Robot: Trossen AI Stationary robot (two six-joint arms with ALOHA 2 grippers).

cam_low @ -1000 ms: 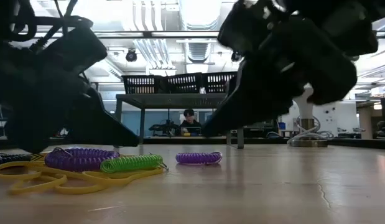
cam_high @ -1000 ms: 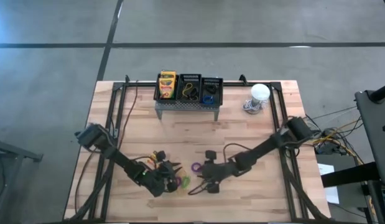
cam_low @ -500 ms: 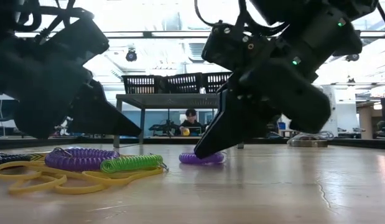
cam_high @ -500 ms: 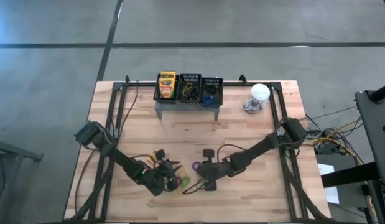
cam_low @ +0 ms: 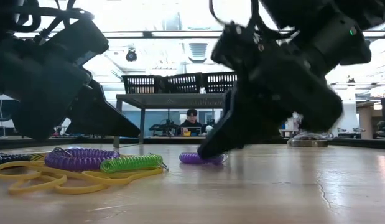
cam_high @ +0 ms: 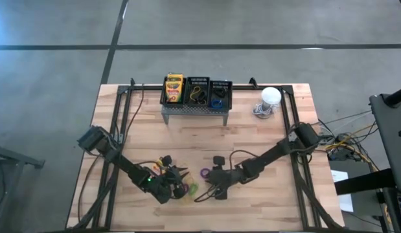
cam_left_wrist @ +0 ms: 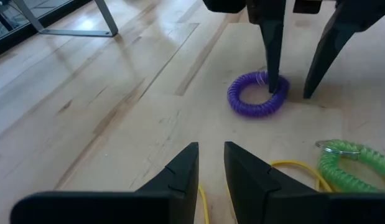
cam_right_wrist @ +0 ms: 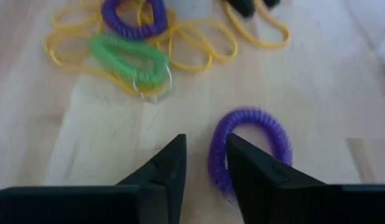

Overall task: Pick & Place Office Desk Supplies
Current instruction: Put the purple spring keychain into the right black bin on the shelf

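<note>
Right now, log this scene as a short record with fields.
right gripper: open, one finger inside the lone purple coil loop, the other outside it
left gripper: nearly closed, low over the table, beside the tangle
tangle: purple coil, green coil, yellow bands
baskets: on grey stand, far edge

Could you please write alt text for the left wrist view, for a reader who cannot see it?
The right gripper stands open over a purple coil loop, one finger inside the ring. A green coil lies nearby on the wooden table.
</note>
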